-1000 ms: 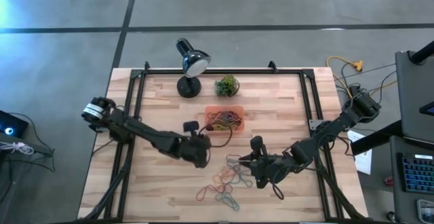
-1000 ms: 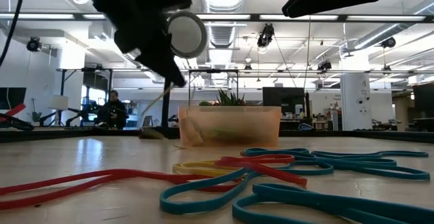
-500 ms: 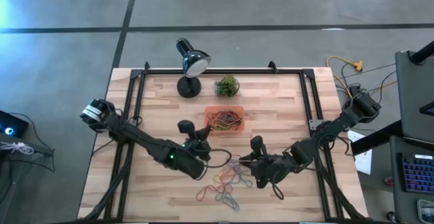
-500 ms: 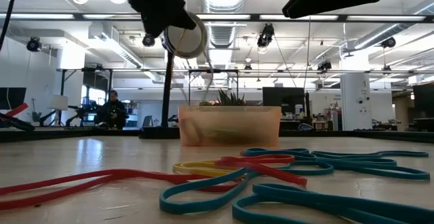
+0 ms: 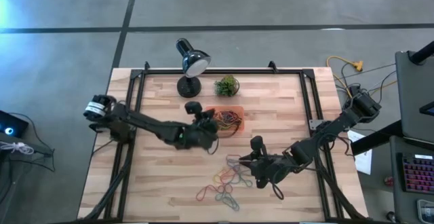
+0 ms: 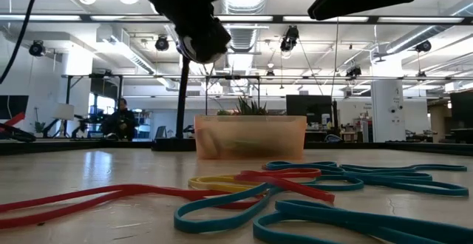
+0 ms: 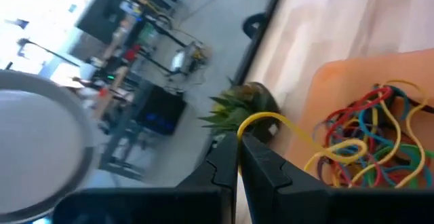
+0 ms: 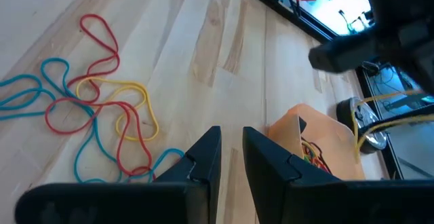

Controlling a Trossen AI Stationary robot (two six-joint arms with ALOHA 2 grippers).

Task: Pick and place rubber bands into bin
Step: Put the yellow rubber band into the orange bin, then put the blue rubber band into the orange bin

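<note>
The high camera is looking straight down on the whole table [image 5: 163,183]. The low one is peering level across it, close to the rubber bands [image 6: 295,192]. Both are sharing the orange bin [image 6: 250,137].

Translucent orange bin [image 5: 234,113], red, yellow, blue rubber bands [image 8: 95,125], perhaps green too, pale striped wooden table [image 5: 285,102]

one bin [image 5: 234,112], one lamp [image 5: 192,61], one plant ball [image 5: 226,85], two arms.
</note>
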